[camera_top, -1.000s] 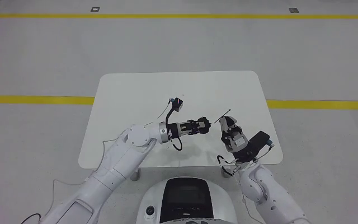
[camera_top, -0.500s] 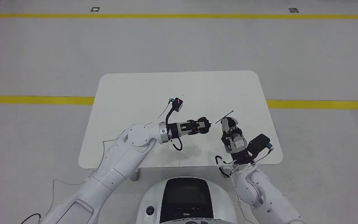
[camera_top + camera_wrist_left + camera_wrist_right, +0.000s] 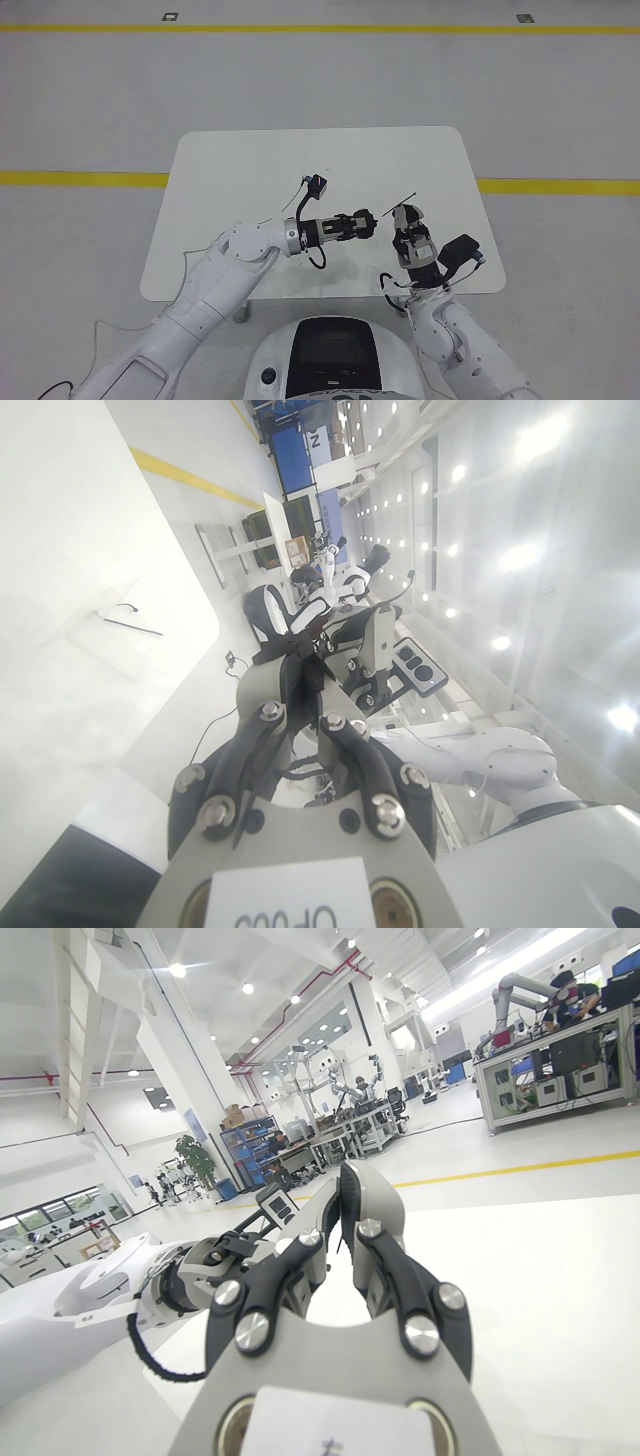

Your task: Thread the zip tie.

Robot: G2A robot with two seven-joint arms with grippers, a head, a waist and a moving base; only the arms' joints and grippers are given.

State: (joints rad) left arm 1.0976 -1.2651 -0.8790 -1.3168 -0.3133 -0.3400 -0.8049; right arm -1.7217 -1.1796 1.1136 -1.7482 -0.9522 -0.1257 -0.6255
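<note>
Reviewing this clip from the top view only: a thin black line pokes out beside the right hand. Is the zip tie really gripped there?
Observer: Yes. In the right wrist view the right hand is shut, and the zip tie runs as a thin black strap between its pads.
Operator: And the left hand? From above it is just a dark tip.
Observer: The left wrist view shows the left hand shut, with something black bunched at its fingertips; I cannot tell what it is.
</note>
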